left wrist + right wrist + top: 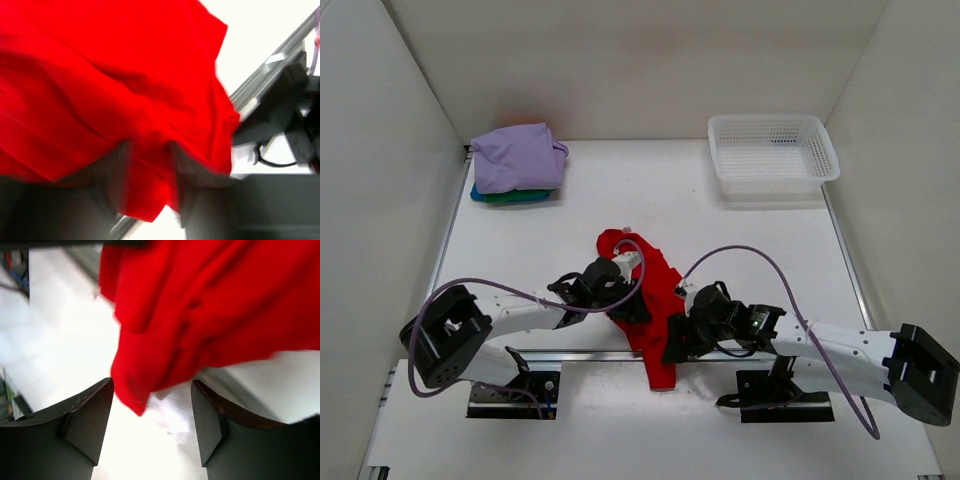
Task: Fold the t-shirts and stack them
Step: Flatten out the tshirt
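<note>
The bright red t-shirt [658, 288] lies bunched up at the table's front middle, and its lower end trails over the front edge. My left gripper [632, 306] is at its left side. In the left wrist view a fold of the red t-shirt [125, 75] hangs between the parted fingers of the left gripper [148, 150], blurred. My right gripper [678, 345] is at the shirt's right side. In the right wrist view the right gripper [151, 385] stands open, and a corner of the red t-shirt [210, 305] hangs loose between its fingertips. A folded lavender t-shirt [518, 157] tops a teal-and-green stack [510, 196] at the back left.
A white mesh basket [772, 155] stands at the back right. A metal rail [580, 355] runs along the table's front edge, with the arm mounts below it. White walls close in the left, right and back sides.
</note>
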{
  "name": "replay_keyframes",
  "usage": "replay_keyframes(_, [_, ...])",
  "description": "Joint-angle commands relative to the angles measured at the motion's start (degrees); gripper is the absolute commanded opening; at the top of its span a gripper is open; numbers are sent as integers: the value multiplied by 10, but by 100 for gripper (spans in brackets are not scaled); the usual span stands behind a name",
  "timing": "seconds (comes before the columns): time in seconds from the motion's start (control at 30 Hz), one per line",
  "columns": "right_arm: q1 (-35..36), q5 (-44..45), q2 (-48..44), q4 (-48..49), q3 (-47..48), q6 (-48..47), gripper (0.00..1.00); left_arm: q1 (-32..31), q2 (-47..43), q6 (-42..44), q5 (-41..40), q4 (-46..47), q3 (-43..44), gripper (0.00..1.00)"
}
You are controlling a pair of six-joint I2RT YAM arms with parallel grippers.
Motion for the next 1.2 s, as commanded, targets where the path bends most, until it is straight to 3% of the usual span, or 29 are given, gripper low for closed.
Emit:
replay_keyframes(0.0, [44, 3, 35, 68, -8, 42, 60, -8, 23, -12, 0, 22, 8, 39])
replay_keyframes(0.03, [55, -1, 46, 84, -8, 51, 36, -7, 32, -14, 9, 23, 8, 15])
replay_keyframes(0.07, [61, -7, 50, 89, -12, 52, 16, -2, 35, -15, 12, 22, 8, 0])
replay_keyframes(0.1, [61, -7, 59, 79, 2, 51, 0, 2, 30, -15, 16, 15, 12, 0])
replay_keyframes(0.23, [44, 30, 18, -9, 73, 14, 0, 48, -38, 20, -10, -106, 58, 0])
replay_keyframes(0.4, [-103, 110, -64, -166, 267, -132, 0, 197, -165, 121, -31, -331, 296, 0])
replay_keyframes(0.5, [-246, 106, -85, -175, 386, -219, 0, 240, -165, 186, -84, -431, 484, 0])
replay_keyframes(0.6, [-458, 36, -101, -131, 463, -261, 0, 241, -152, 232, -138, -479, 621, 0])
replay_keyframes(0.63, [-492, -2, -102, -111, 470, -260, 0, 244, -155, 232, -145, -481, 648, 0])
replay_keyframes(0.7, [-632, -70, -105, -89, 500, -258, 0, 248, -172, 237, -150, -472, 669, 0])
replay_keyframes(0.83, [-597, 33, -109, -87, 557, -289, 0, 294, -216, 239, -147, -452, 683, 0])
replay_keyframes(1.0, [-605, 65, -95, -162, 599, -333, 1, 319, -239, 255, -164, -479, 712, 0])
replay_keyframes(1.1, [-589, 88, -101, -180, 575, -344, 21, 308, -241, 267, -190, -488, 713, 0])
replay_keyframes(1.13, [-589, 87, -97, -185, 565, -347, 20, 307, -242, 268, -197, -493, 714, 0])
replay_keyframes(1.17, [-593, 84, -100, -197, 562, -351, 8, 310, -246, 276, -202, -494, 713, 0])
